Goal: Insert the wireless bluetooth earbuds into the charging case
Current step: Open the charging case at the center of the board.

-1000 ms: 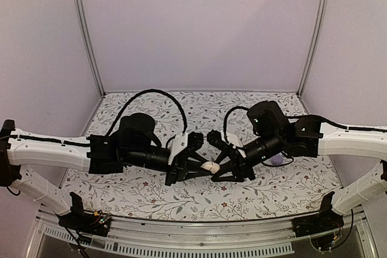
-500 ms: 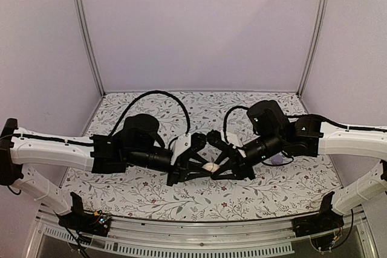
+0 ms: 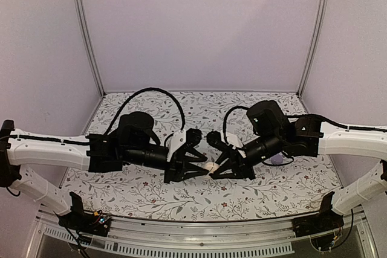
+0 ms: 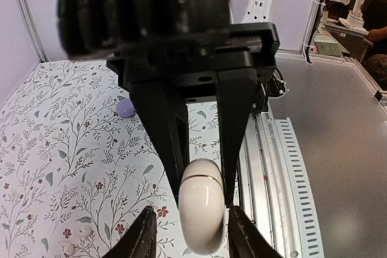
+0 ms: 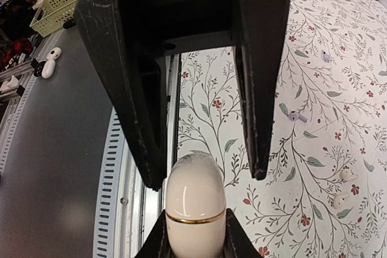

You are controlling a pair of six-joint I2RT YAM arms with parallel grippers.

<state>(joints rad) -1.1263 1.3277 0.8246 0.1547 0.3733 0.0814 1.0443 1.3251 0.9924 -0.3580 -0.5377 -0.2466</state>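
Left gripper (image 5: 207, 176) opened, right gripper (image 5: 195, 241) clamps white case (image 5: 195, 200)

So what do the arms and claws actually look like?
The left arm and right arm match: white link shells, black motor housings at joints. The left claw and right claw are black, two long tapered fingers each on a blocky base. A black sleeved cable loops above each wrist. No readable markings.

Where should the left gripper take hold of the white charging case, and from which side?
Probably the white charging case is best gripped at its free domed end, past the gold seam: the right gripper is shut on the other end. The left gripper should come end-on from opposite, fingers astride.
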